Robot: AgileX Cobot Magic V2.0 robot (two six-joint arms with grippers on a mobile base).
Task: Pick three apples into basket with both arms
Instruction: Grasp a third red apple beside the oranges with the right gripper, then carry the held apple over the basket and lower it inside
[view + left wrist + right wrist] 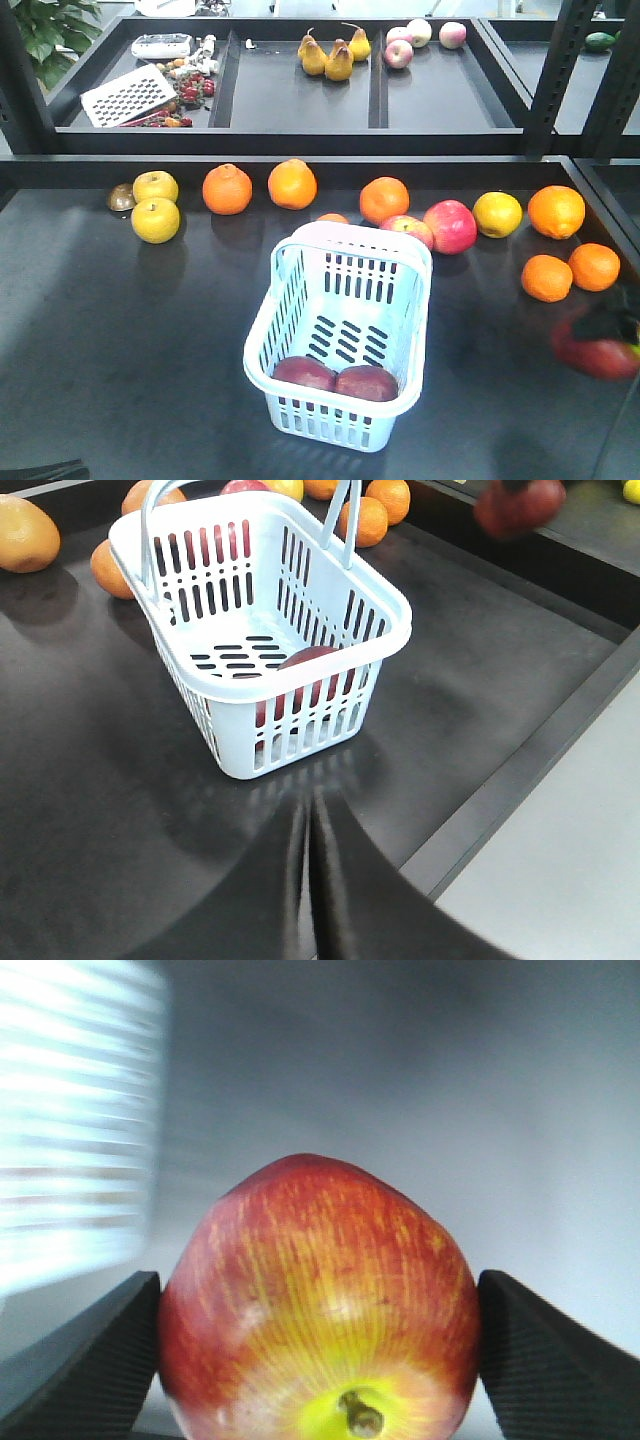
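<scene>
The pale blue basket point(262, 338) stands mid-table with two dark red apples point(305, 372) point(367, 383) side by side at its near end. The left wrist view shows one of them point(310, 662) through the basket's point(395, 610) slots. A third apple point(597, 356), blurred, hangs at the table's right edge, right of the basket. My right gripper point(320, 1360) is shut on it. This apple point(320, 1290) has its stem toward the camera and sits between the black pads point(90, 1360). My left gripper point(306, 815) is shut and empty, at the table's near left corner.
Oranges point(227, 189), yellow fruits point(156, 219) and pink-red fruits point(450, 226) line the table behind the basket. More oranges point(547, 277) lie right of it. Back trays point(290, 100) hold pears and small items. Black posts point(555, 70) stand at the right.
</scene>
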